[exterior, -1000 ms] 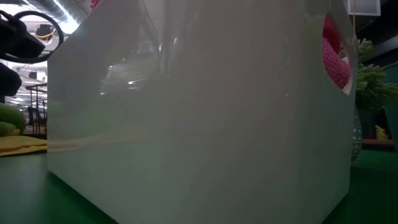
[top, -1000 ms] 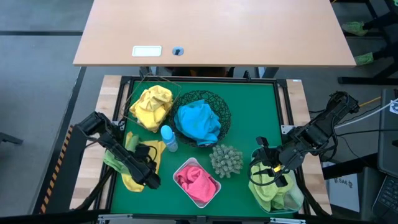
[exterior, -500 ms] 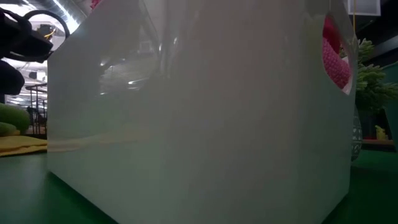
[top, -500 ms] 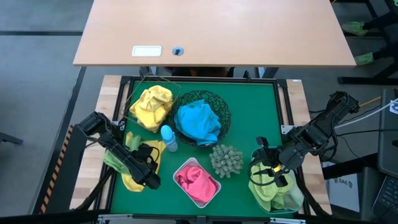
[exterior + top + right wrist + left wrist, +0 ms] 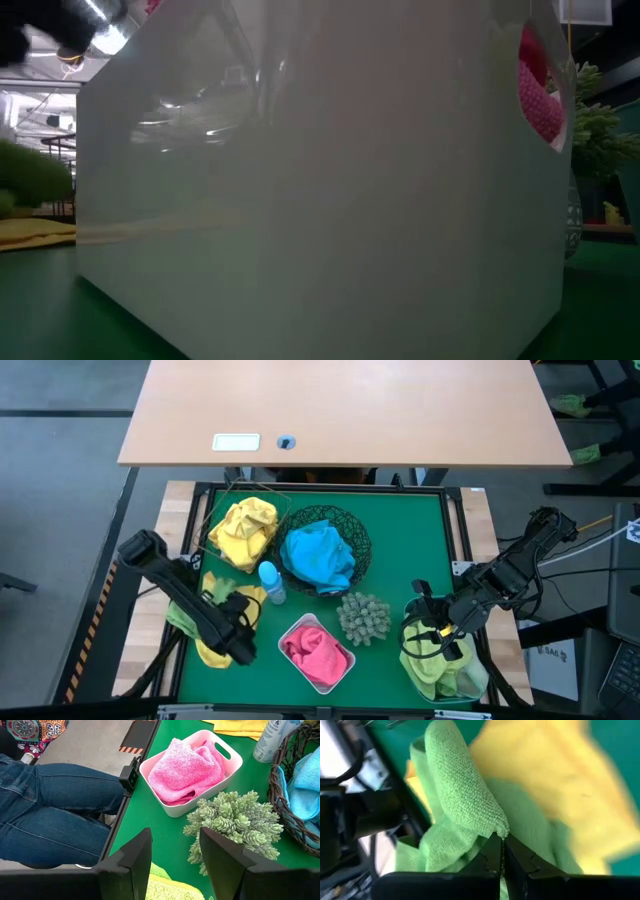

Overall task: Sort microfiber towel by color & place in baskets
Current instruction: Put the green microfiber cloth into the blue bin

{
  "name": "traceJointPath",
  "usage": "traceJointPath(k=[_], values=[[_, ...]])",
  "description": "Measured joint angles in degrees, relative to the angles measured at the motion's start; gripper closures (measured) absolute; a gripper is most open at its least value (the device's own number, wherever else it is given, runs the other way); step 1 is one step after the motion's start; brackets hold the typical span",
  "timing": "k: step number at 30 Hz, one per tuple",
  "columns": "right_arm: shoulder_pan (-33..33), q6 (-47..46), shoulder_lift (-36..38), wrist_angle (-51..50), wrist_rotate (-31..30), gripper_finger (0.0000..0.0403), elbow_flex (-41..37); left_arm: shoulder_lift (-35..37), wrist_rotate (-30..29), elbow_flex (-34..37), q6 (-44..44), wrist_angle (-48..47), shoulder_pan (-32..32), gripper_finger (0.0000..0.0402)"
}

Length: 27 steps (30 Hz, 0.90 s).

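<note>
Pinching one green towel (image 5: 465, 795), left gripper (image 5: 501, 851) sits beside four baskets (image 5: 330, 682).

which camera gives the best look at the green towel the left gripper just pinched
The left wrist view: the lime green towel fills it, pinched in the shut left gripper. The high view shows a sliver; the low view a blur; the right wrist view nothing.

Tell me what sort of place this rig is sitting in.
Probably a robotics lab or workshop, not a home. The green work mat sits in a black frame beside a bare wooden desk, hazard-striped tape marks the grey floor, and a seated person's jeans-clad legs are close by the table edge.
</note>
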<state>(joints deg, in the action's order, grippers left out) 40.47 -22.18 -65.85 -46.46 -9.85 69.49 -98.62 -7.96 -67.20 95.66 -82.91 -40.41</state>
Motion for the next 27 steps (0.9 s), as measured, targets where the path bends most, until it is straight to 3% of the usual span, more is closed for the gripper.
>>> traceJointPath(k=[8, 15, 21, 27], values=[[0.0, 0.0, 0.0, 0.1, 0.0, 0.0235, 0.0, 2.8, -1.5, -14.0, -9.4, 0.3, 0.0, 0.0401], [0.0, 0.0, 0.0, 0.2, -0.1, 0.0235, 0.0, 2.9, -7.8, -24.3, -16.0, 6.1, 0.0, 0.0401], [0.0, 0.0, 0.0, 3.0, -3.0, 0.0235, 0.0, 2.9, -15.2, -29.3, -23.6, 14.2, 0.6, 0.0401], [0.0, 0.1, 0.0, 10.4, -7.4, 0.0235, 0.0, 2.9, -17.9, -30.5, -32.6, 25.7, 3.1, 0.0401]])
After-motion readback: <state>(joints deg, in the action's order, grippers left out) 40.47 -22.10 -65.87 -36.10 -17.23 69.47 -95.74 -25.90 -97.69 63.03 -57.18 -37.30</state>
